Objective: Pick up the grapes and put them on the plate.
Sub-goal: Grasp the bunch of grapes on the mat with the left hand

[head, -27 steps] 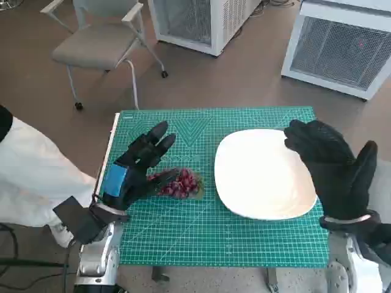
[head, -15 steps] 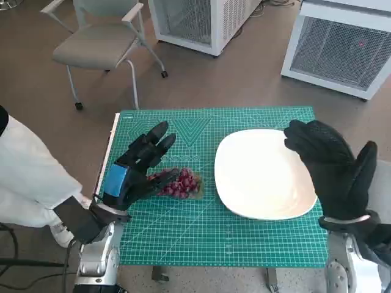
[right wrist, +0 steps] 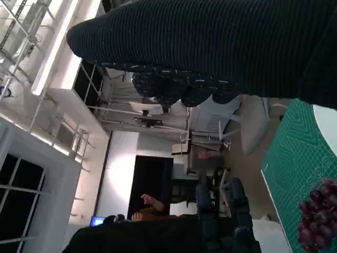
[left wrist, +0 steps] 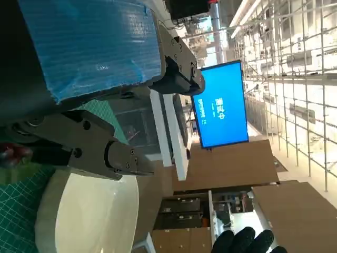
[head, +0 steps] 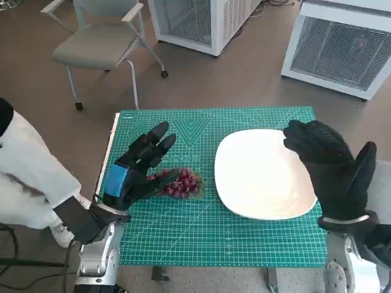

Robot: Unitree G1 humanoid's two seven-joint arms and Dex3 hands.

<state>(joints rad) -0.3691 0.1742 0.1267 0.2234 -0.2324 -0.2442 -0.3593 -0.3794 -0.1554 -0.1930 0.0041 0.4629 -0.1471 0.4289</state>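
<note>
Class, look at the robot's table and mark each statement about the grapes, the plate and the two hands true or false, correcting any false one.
1. The grapes lie on the plate. False: they lie on the green mat, beside the plate.
2. The plate is white with nothing on it. True.
3. The left hand is beside the grapes. True.
4. The right hand holds the grapes. False: it is over the plate's far side and holds nothing.
5. A chair stands on the floor beyond the table. True.

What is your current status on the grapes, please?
Left hand open beside grapes, not gripping. Right hand open, over plate edge. Grapes on mat, plate bare. Nothing between.
</note>
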